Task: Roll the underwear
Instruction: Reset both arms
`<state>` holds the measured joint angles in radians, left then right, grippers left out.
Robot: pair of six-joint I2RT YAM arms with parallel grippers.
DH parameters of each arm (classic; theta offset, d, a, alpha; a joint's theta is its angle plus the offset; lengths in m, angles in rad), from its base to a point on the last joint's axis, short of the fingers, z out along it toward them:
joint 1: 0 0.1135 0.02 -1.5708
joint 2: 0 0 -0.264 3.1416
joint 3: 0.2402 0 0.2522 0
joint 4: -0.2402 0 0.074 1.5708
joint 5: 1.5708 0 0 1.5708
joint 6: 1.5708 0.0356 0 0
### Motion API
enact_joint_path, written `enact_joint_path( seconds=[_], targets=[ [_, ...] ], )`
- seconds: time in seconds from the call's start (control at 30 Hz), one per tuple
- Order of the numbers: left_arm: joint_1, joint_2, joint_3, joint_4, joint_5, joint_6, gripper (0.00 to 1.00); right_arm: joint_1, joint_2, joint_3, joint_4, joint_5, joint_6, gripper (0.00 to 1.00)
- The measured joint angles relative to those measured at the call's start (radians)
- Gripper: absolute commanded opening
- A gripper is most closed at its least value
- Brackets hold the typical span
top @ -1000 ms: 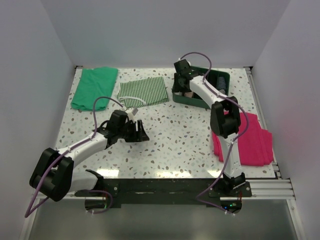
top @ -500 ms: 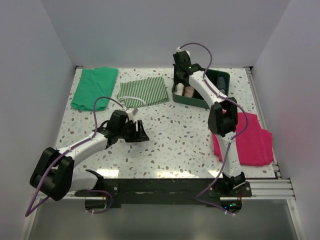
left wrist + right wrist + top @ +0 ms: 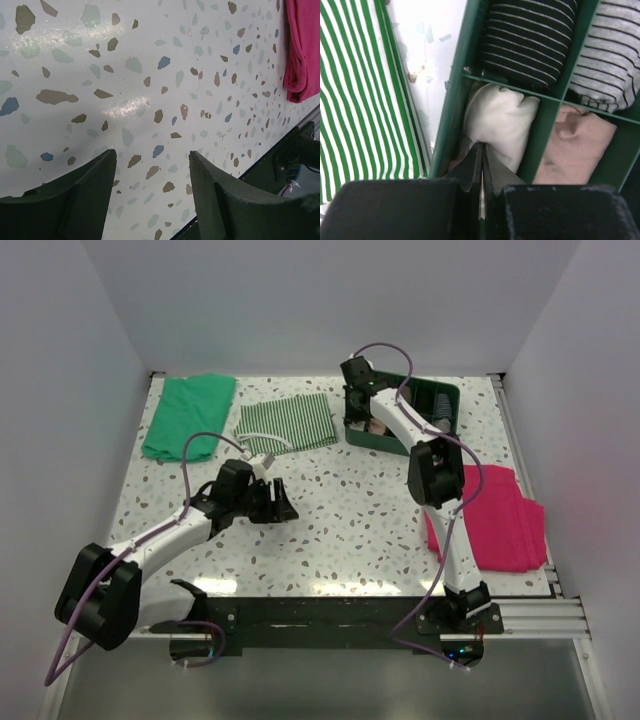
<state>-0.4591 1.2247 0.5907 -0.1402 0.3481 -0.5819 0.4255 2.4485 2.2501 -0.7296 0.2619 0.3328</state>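
The underwear (image 3: 575,145) is a pale pinkish roll lying in a compartment of the green bin (image 3: 455,100) at the back of the table. A white roll (image 3: 505,117) fills the compartment to its left. My right gripper (image 3: 482,145) is shut, pointing down into the bin, with its tips against the near edge of the white roll; no cloth shows between the jaws. My left gripper (image 3: 153,152) is open and low over bare speckled table at centre left, its fingers empty.
Dark striped rolls (image 3: 530,35) and grey striped rolls (image 3: 610,55) fill the bin's other compartments. A green-and-white striped cloth (image 3: 285,423) lies left of the bin, with a plain green cloth (image 3: 187,415) further left. A magenta cloth (image 3: 495,520) lies at the right front.
My right gripper closed over the bin and shifted slightly left, onto the white roll's side. The left arm has stayed where it was, open.
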Motion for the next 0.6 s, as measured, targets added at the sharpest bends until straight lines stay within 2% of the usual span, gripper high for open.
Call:
enact_joint_path(
  seconds=[0.23,0.33,0.43,0.6],
  targets=[
    [0.0,-0.007,0.0,-0.008,0.0,0.0,0.65,0.0,0.044,0.059,-0.012,-0.037,-0.003,0.01],
    [0.0,-0.018,0.0,-0.012,0.0,0.0,0.65,0.0,0.051,0.067,-0.019,-0.047,-0.005,0.04],
    [0.0,-0.037,0.0,-0.012,0.0,0.0,0.66,0.0,0.043,0.055,-0.005,-0.049,-0.006,0.11],
    [0.0,-0.074,0.0,-0.011,0.0,0.0,0.66,0.0,-0.05,-0.065,0.055,-0.093,-0.019,0.26]
  ],
)
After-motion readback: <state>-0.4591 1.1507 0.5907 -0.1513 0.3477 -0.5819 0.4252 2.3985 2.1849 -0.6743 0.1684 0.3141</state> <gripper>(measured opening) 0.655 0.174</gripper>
